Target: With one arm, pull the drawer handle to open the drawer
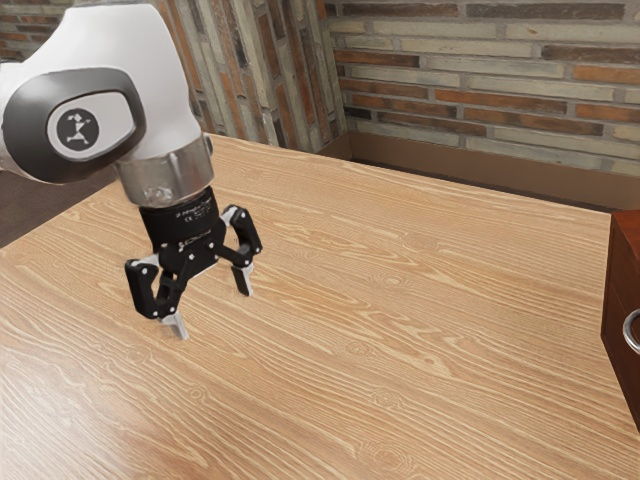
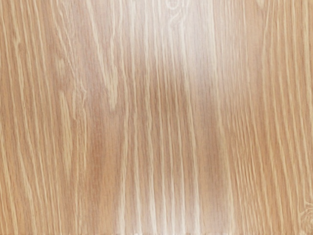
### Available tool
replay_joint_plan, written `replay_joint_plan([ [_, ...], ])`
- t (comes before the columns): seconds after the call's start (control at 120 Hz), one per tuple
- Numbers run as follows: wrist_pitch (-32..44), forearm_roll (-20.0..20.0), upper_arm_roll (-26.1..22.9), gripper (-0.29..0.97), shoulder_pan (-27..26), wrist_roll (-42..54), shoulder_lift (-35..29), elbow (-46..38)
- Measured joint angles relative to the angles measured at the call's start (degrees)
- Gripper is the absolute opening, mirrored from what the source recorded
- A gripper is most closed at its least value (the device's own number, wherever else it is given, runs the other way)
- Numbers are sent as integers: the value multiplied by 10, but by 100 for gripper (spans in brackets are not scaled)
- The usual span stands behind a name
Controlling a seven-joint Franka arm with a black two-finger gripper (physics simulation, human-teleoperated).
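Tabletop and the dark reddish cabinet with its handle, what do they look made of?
The light tan tabletop looks like varnished wood: flowing grain lines, soft sheen. The dark reddish-brown cabinet looks like stained wood, smooth; its curved grey handle seems polished metal, though little shows.

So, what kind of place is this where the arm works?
Probably an indoor room, in a simulator's render. Behind a broad wooden table stand brick walls, and a dark red-brown drawer unit with a metal handle stands at the exterior view's right edge.
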Motion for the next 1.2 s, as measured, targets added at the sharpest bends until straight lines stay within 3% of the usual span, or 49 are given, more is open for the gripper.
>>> replay_joint_plan([
  [0.183,31,-1,-12,68,-9,-5,2,-2],
  [0.325,48,-1,-29,68,-23,-8,40,22],
  [0.525,58,-1,-59,68,-25,-9,201,187],
  [0.717,84,-2,-107,68,-26,2,280,266],
  [1.0,173,-23,-133,68,-28,34,321,275],
  [1.2,226,-28,-140,68,-59,53,295,234],
])
